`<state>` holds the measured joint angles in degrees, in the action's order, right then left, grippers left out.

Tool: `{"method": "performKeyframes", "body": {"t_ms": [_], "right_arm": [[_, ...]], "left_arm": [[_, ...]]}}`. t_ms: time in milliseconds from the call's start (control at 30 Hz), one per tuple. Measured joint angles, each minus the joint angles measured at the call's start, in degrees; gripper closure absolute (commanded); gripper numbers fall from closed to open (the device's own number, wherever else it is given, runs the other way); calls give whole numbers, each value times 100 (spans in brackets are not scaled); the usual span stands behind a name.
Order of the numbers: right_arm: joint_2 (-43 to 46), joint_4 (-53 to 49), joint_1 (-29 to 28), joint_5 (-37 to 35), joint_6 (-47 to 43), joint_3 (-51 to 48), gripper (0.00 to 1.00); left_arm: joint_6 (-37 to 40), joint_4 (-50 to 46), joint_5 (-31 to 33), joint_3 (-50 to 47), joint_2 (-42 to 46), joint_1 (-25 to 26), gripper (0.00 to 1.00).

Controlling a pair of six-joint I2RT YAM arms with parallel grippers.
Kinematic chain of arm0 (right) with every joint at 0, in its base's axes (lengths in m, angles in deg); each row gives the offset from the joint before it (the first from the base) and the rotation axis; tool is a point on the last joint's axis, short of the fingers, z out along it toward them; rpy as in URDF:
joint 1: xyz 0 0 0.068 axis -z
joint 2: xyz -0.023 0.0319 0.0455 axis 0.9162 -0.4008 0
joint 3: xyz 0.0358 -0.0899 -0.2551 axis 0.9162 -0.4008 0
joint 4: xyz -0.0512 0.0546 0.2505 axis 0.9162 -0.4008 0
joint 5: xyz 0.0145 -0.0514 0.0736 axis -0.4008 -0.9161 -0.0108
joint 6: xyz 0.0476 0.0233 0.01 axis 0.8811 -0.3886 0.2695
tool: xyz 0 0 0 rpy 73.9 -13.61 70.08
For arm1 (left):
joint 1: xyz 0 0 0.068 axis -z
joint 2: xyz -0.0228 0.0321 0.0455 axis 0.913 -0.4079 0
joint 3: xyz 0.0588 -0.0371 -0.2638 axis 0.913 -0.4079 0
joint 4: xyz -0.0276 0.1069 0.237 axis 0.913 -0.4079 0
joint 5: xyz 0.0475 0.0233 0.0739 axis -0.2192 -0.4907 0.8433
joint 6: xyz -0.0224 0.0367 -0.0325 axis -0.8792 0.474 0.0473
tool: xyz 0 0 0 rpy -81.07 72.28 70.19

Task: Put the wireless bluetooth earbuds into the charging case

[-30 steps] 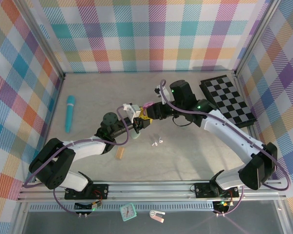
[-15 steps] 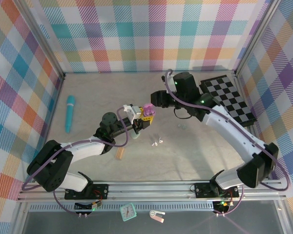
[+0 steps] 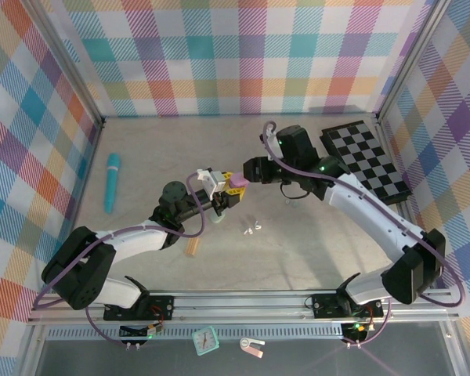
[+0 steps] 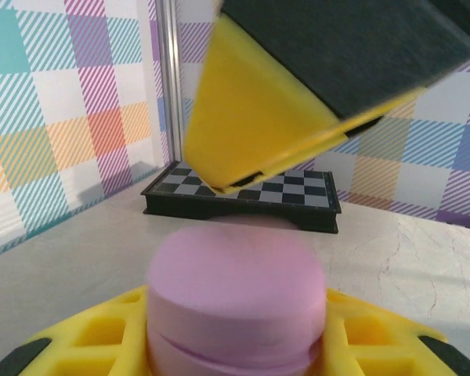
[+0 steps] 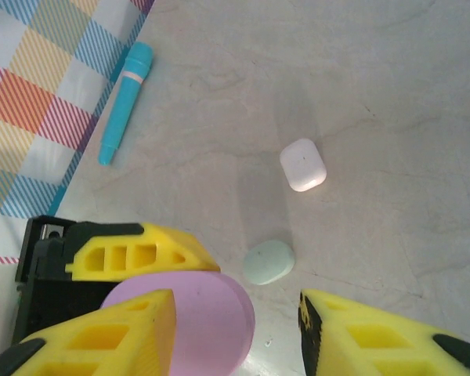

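Half the purple case [image 4: 236, 290] hides inside the left tool [image 3: 232, 189], clamped; right tool [image 5: 236, 304] stands wide.

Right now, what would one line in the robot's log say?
left gripper: holding closed purple case aloft | right gripper: open beside it | white earbuds: loose on table

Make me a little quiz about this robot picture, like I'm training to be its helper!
1. What does the left pincer hold? A) teal pen B) purple charging case C) small clock
2. True or false: the right pincer is open, close beside that case.
3. Fill in: the chessboard lies at the table's far ___ side.
Key: 1 B; 2 true; 3 right.
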<state>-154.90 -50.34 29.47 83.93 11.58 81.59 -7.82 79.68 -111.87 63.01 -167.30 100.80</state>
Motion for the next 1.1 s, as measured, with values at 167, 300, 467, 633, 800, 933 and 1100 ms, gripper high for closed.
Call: {"method": "performKeyframes", "body": {"t_ms": [167, 300, 467, 633, 800, 933, 1100], "right_arm": [[470, 400, 83, 114, 313, -455, 39], [868, 1285, 468, 835, 1025, -1095, 29], [798, 2549, 730, 1873, 2116, -1751, 27], [540, 3727, 719, 2673, 3226, -2114, 30], [319, 4771, 710, 3084, 4186, -2315, 37], [197, 5331, 710, 3215, 4686, -2400, 44], [164, 5663, 710, 3239, 5058, -2452, 53]], "left_arm": [[-105, 127, -4, 0, 4, 0, 70], [-205, 146, -44, 0, 20, 0, 70], [-422, 334, -74, 2, 31, -2, 70], [-671, 629, -142, 7, 39, -2, 70], [-841, 837, -173, 66, 37, 0, 70], [-905, 916, -173, 70, 37, 0, 70], [-927, 1045, -173, 101, 35, 0, 70]]}}
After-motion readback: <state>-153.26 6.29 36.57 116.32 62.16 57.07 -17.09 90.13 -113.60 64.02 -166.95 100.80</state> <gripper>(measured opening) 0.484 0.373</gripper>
